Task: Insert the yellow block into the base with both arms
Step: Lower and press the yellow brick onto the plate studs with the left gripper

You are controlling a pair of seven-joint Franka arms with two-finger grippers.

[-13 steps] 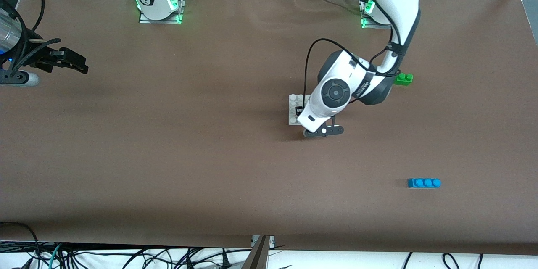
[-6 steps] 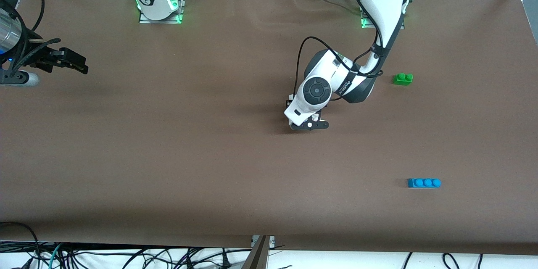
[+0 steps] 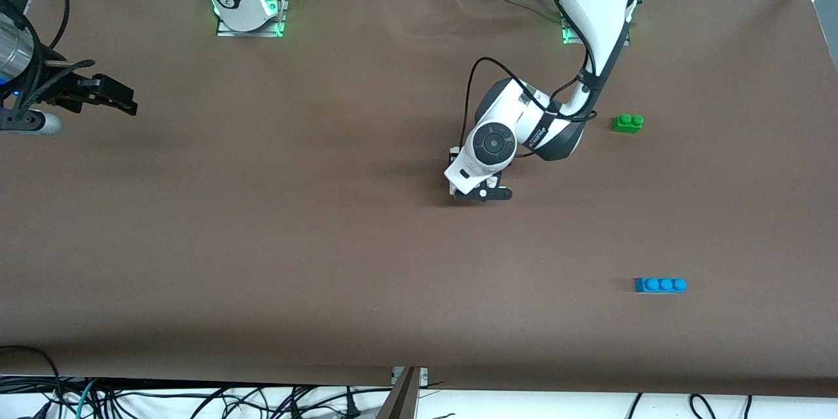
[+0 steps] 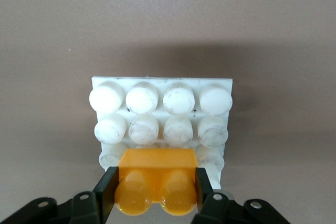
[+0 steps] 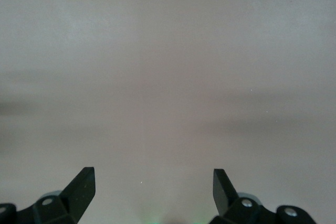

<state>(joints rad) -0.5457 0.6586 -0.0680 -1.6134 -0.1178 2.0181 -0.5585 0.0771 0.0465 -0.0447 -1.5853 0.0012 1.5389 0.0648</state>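
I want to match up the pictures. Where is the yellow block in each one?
Front view: not visible; the left arm's wrist hides it, over the base mid-table.
Left wrist view: the yellow block sits between the left gripper fingers, low over the base.
Right wrist view: not in it; only bare table and the open right gripper.
Shared landmark: the white studded base, seen in the front and left wrist views.
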